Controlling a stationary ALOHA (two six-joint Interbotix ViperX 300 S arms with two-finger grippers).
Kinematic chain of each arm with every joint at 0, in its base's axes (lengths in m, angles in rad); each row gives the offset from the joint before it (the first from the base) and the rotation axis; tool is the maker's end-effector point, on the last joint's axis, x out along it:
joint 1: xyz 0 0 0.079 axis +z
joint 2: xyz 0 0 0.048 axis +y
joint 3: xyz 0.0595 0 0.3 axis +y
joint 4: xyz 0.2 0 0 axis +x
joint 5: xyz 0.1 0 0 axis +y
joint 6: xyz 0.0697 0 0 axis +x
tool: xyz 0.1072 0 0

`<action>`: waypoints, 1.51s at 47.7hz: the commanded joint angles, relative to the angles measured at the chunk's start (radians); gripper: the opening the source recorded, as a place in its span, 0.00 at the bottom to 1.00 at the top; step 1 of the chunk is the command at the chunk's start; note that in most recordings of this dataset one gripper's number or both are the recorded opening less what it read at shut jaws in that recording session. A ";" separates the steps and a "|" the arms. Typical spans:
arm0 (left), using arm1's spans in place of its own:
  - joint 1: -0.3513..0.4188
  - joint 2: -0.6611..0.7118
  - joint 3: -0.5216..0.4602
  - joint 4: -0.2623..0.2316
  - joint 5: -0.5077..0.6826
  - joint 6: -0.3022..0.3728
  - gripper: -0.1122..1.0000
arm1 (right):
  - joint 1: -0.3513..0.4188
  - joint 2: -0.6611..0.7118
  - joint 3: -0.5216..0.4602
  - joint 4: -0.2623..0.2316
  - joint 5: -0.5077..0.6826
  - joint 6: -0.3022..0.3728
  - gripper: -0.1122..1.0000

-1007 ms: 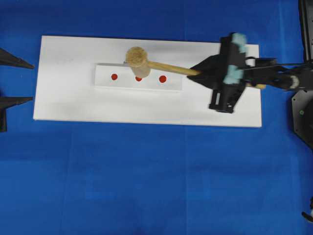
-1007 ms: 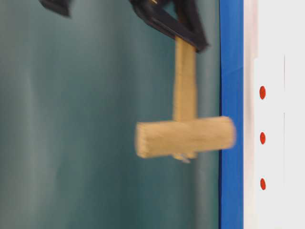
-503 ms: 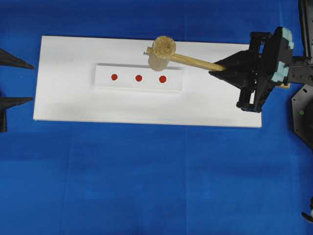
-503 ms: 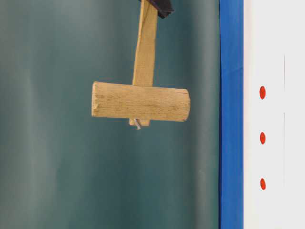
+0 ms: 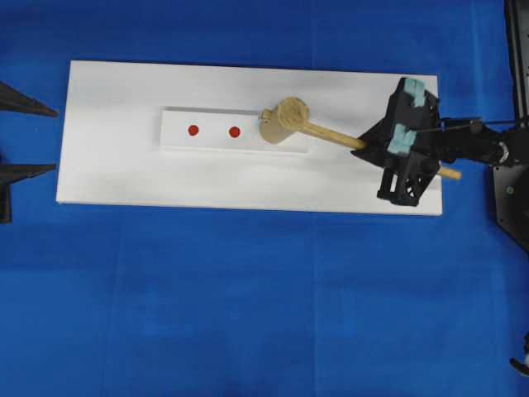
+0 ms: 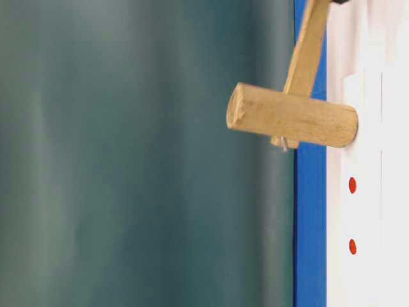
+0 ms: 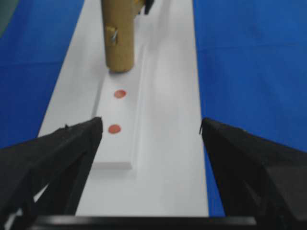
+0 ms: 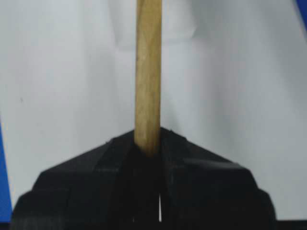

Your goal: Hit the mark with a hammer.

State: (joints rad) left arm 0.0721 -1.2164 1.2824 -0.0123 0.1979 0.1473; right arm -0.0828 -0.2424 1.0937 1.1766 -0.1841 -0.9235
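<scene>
Robot lab bench: blue cloth (image 5: 248, 298) over table, white test board (image 5: 124, 174) w/ red dots, teal backdrop (image 6: 128, 160).

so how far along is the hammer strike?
Done: the right hand is shut on the hammer handle. In hand: the head sits over the strip's right end, covering the third mark, with its face at the strip in the table-level view; actual contact can't be confirmed. Two red marks are uncovered. Left: holding still. The left hand is open, idle.
</scene>
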 commanded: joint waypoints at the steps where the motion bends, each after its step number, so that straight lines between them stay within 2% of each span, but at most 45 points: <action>1: 0.002 0.012 -0.011 -0.002 -0.009 -0.003 0.83 | 0.006 -0.028 -0.026 0.000 -0.005 -0.005 0.12; 19: 0.003 0.012 -0.009 -0.002 -0.009 -0.005 0.83 | 0.006 -0.278 -0.038 -0.031 -0.012 -0.035 0.12; 28: 0.003 0.012 -0.009 -0.002 -0.009 -0.003 0.83 | 0.006 -0.299 -0.048 -0.031 -0.008 -0.048 0.12; 37: 0.003 0.012 -0.009 -0.002 -0.009 -0.003 0.83 | 0.011 -0.258 -0.087 -0.031 -0.008 -0.049 0.12; 47: 0.003 0.014 -0.009 -0.002 -0.009 -0.005 0.83 | 0.040 -0.137 -0.204 -0.072 -0.005 -0.054 0.12; 61: 0.003 0.014 -0.009 -0.002 -0.009 -0.005 0.83 | 0.044 0.038 -0.385 -0.098 0.028 -0.054 0.12; 72: 0.002 0.014 -0.009 -0.002 -0.008 -0.005 0.83 | 0.046 0.109 -0.465 -0.126 0.057 -0.054 0.12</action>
State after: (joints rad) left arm 0.0721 -1.2164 1.2824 -0.0123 0.1963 0.1442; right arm -0.0399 -0.1258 0.6719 1.0600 -0.1289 -0.9771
